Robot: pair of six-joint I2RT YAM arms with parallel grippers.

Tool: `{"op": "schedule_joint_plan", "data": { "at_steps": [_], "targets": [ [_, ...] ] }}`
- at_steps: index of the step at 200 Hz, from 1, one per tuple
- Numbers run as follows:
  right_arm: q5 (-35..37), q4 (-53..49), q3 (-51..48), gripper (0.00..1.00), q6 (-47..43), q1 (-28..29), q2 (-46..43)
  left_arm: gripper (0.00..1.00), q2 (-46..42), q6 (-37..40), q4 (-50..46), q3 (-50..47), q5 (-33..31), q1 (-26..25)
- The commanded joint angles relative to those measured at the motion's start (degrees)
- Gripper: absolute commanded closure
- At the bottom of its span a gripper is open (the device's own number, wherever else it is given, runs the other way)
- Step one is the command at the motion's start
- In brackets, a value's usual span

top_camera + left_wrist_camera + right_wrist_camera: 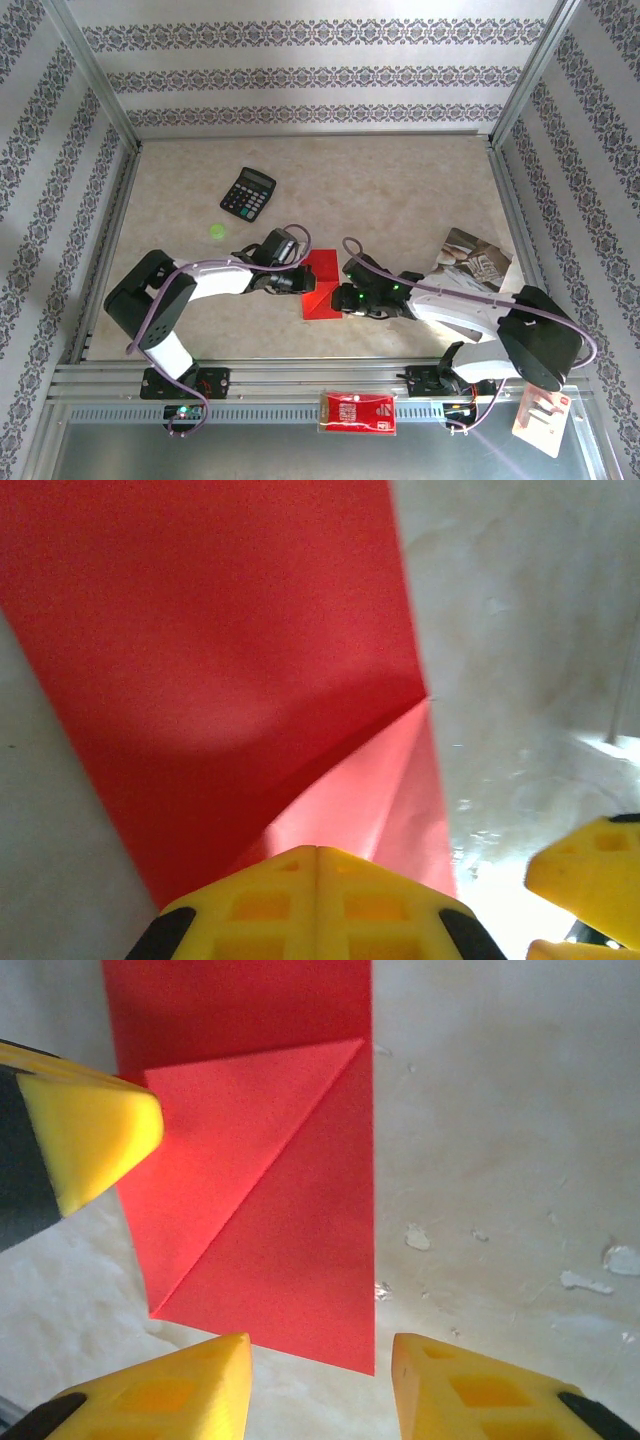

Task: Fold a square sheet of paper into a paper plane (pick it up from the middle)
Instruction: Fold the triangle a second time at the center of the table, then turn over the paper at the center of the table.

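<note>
while red sheet (pixel 322 285) lies on marbled table (pixel 400 190), left gripper (pixel 316 854) pressed together, right gripper (pixel 320 1348) spread.

Robot lab test cell: aluminium frame (pixel 95 80), patterned wall panels (pixel 320 75), mounting rail (pixel 280 380).

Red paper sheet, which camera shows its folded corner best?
The right wrist view: the red paper sheet lies folded, its triangular flap and diagonal crease plain. The left wrist view is too close, part of the flap behind the left gripper. The top view gives a small red patch.
</note>
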Motion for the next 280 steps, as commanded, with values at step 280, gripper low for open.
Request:
{"op": "schedule_joint_plan", "data": {
  "at_steps": [280],
  "targets": [
    [-2.18, 24.15, -7.17, 0.66, 5.30, 1.73, 3.02, 1.00, 4.16, 2.14, 1.51, -4.48, -0.08, 0.70]
  ]
}}
